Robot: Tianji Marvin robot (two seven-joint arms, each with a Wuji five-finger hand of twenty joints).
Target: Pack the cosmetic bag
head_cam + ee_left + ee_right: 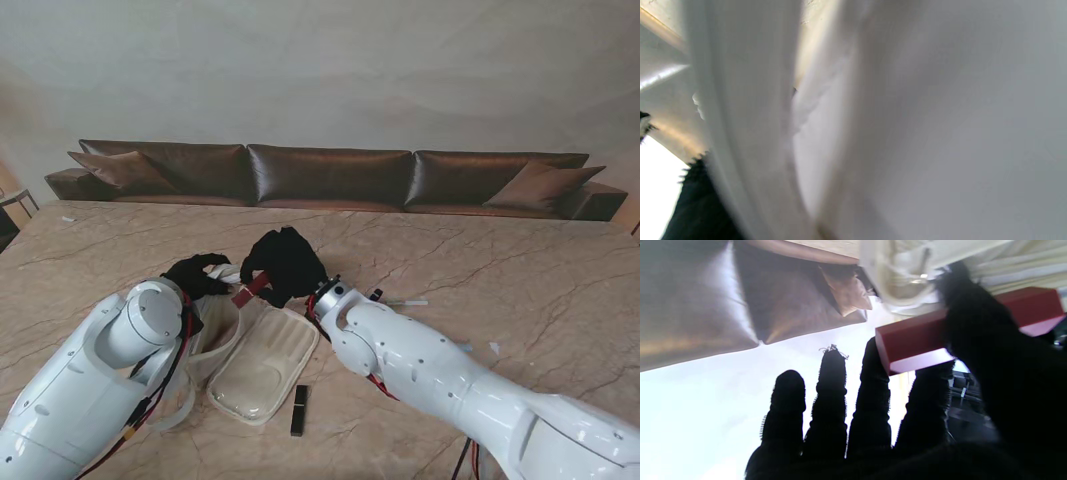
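The cream cosmetics bag (262, 365) lies open on the marble table, just in front of me. My left hand (196, 274), in a black glove, grips the bag's far left rim; white bag fabric (907, 133) fills the left wrist view. My right hand (286, 260), also gloved, hovers over the bag's far end, part open around a red rectangular box (250, 290). In the right wrist view the thumb lies across the red box (917, 343), with the bag's rim (907, 283) just beyond. A black lipstick tube (299, 410) lies on the table beside the bag's near right corner.
Small pale items (408, 301) lie on the table to the right of my right forearm, another (495, 347) farther right. A long brown leather sofa (330, 175) runs along the table's far edge.
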